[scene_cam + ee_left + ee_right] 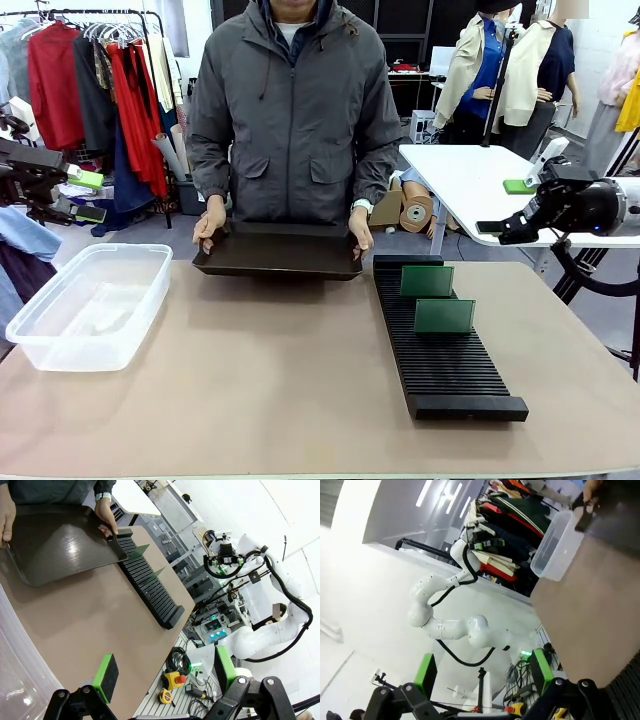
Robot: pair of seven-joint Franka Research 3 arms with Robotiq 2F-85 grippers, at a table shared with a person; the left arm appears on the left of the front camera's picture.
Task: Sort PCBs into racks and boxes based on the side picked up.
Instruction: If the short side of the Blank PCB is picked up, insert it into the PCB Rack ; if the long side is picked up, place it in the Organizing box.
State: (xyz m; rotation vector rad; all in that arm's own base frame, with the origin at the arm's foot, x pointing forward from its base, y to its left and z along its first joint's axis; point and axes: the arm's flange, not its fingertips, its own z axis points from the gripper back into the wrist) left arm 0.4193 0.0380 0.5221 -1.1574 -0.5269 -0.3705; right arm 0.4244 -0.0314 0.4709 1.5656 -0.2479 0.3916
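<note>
**Both grippers spread and empty; two PCBs stand in the rack.**
Front: PCBs (427, 281) upright in rack (441, 345), below your right gripper (528, 215); thin, stiff, light, so pinch the top edge.
Left wrist: left gripper (165, 672) wide, rack ahead.
Right wrist: box (556, 544) far ahead.

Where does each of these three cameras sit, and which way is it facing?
Front view: between the arms, facing the person across the tan table; right gripper open.
Left wrist view: on the left arm, looking past its open left gripper across the table.
Right wrist view: on the right arm, looking past its green-padded fingers toward the other arm.
Shared: long black slotted rack; clear plastic tub.
</note>
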